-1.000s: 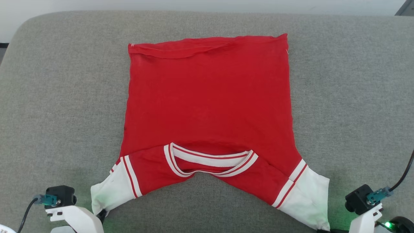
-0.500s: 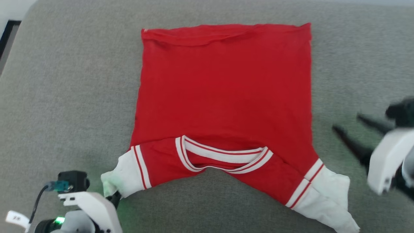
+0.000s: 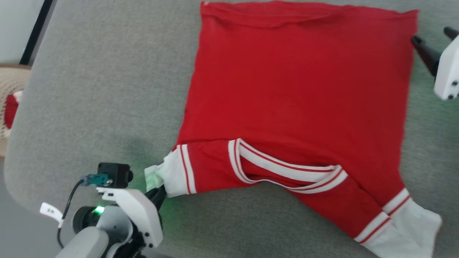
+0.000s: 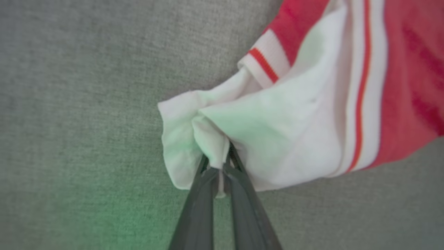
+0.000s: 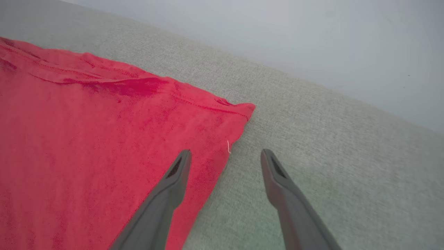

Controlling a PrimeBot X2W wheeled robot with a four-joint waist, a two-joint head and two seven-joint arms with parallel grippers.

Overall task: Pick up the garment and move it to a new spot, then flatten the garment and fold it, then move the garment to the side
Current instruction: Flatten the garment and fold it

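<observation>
No wording can be read here. A small white tag (image 3: 50,210) on a cable (image 3: 69,198), left of the garment (image 3: 297,89), carries dark marks too blurred to make out.

Illumination is bright, diffuse and even; the garment (image 3: 297,89) shows no glare. A green indicator light (image 3: 97,209) behind the left gripper (image 3: 159,193) tints the garment's white sleeve (image 3: 172,175) and the grey cushion (image 3: 107,89) just beside it (the left wrist view carries the same cast). A soft shadow lies on the cushion left of that sleeve. The left wrist view is soft throughout. The right gripper (image 3: 430,34), beside the garment's far right corner, is slightly blurred.
</observation>
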